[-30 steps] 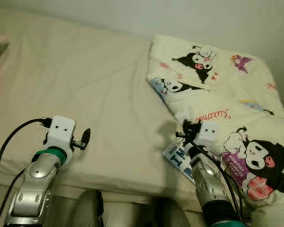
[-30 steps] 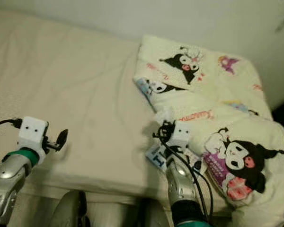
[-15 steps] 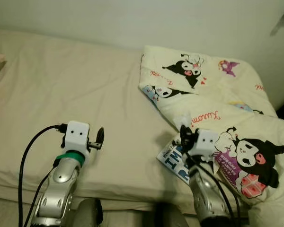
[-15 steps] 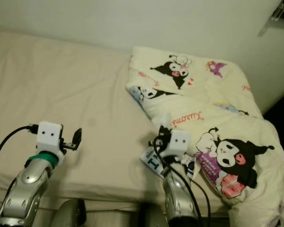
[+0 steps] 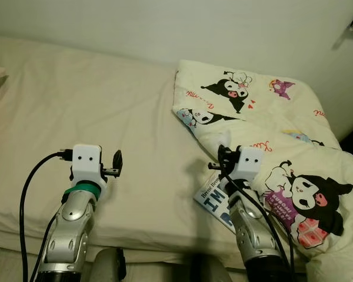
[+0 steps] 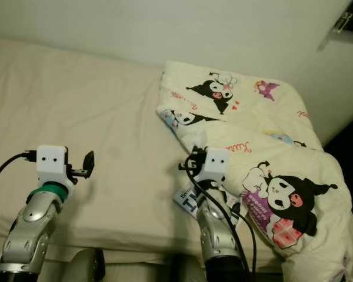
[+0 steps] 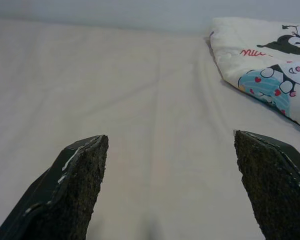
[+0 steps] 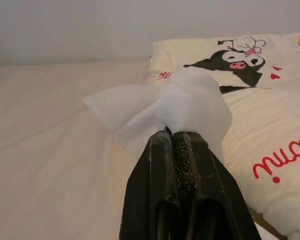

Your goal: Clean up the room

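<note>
A crumpled white tissue (image 8: 182, 107) sits pinched at the tips of the right gripper (image 8: 176, 145), whose two black fingers are pressed together on it; in the right wrist view the tissue fans out above the fingertips, centre frame. In the eye views that gripper (image 5: 225, 157) is at lower centre-right, at the edge of the cartoon-print comforter (image 5: 265, 123).

Against half a second ago the camera has shifted slightly. The left gripper (image 5: 117, 160) now sits a little higher and further left in the frame. The right gripper has barely changed place, and it still clamps the tissue.

Counted: one tissue, one comforter, one blue-and-white printed packet (image 5: 215, 200), and one bed (image 5: 106, 106) with a cream sheet.

The left wrist view shows the left gripper (image 7: 170, 170) spread wide, its two fingertips far apart at the lower corners of the frame, with bare sheet between them and a corner of the comforter at upper right. The eye views show the packet lying just beside the right arm, partly tucked under the comforter's edge at lower centre; the wrist views do not catch it. In the eye views the tissue cannot be made out clearly.
</note>
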Robot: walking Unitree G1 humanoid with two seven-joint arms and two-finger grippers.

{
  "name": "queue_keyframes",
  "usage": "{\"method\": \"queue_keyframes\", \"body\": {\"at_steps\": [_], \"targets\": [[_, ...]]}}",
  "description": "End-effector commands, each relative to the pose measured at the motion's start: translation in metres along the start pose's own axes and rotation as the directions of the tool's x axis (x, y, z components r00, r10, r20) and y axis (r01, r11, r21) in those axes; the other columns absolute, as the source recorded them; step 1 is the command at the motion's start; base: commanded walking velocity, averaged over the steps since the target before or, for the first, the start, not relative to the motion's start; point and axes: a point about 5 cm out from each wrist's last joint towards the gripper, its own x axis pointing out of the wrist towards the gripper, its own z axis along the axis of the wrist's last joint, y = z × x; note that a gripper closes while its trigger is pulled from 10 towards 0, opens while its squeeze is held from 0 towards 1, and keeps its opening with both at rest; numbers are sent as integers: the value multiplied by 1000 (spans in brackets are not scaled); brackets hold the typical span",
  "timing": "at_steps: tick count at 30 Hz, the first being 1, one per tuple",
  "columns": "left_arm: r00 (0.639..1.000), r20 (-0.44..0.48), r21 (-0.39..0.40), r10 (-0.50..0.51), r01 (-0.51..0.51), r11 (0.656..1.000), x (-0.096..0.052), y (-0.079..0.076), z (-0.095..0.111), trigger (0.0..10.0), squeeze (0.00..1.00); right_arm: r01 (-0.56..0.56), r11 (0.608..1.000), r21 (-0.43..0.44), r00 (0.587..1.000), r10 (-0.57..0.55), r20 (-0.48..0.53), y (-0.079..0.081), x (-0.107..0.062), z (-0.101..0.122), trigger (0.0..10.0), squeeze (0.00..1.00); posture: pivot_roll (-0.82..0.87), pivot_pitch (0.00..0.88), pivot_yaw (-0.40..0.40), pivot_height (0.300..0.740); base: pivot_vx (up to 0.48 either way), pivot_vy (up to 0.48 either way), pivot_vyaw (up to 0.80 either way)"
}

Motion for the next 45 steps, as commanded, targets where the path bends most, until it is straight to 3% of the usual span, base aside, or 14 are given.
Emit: {"method": "queue_keyframes", "body": {"at_steps": [1, 13, 22, 33, 45], "targets": [[1000, -18, 0, -1, 1, 1000, 0, -3, -6, 10000, 0, 28, 1000, 7, 999, -28, -27, -5, -4, -4, 10000, 0, 126, 0, -70, 617, 0, 0, 0], [1000, -3, 18, -13, 13, 1000, 8, -4, -2, 10000, 0, 39, 999, 17, 999, -39, -22, -2, -3, -3, 10000, 0, 122, 0, -65, 662, 0, 0, 0], [1000, -10, 74, -23, 23, 997, 5, -3, -7, 10000, 0, 31, 999, 23, 999, -31, -37, 1, -3, -5, 10000, 0, 131, 0, -64, 687, 0, 0, 0], [1000, -17, 65, -26, 27, 998, 3, -2, -10, 10000, 0, 31, 999, 34, 999, -30, -35, 4, -5, -6, 10000, 0, 133, 0, -56, 737, 0, 0, 0], [999, -29, 66, -19, 21, 998, -1, 0, -14, 10000, 0, 38, 999, 25, 998, -37, -48, 4, -8, -8, 10000, 0, 125, 0, -58, 740, 0, 0, 0]]}}
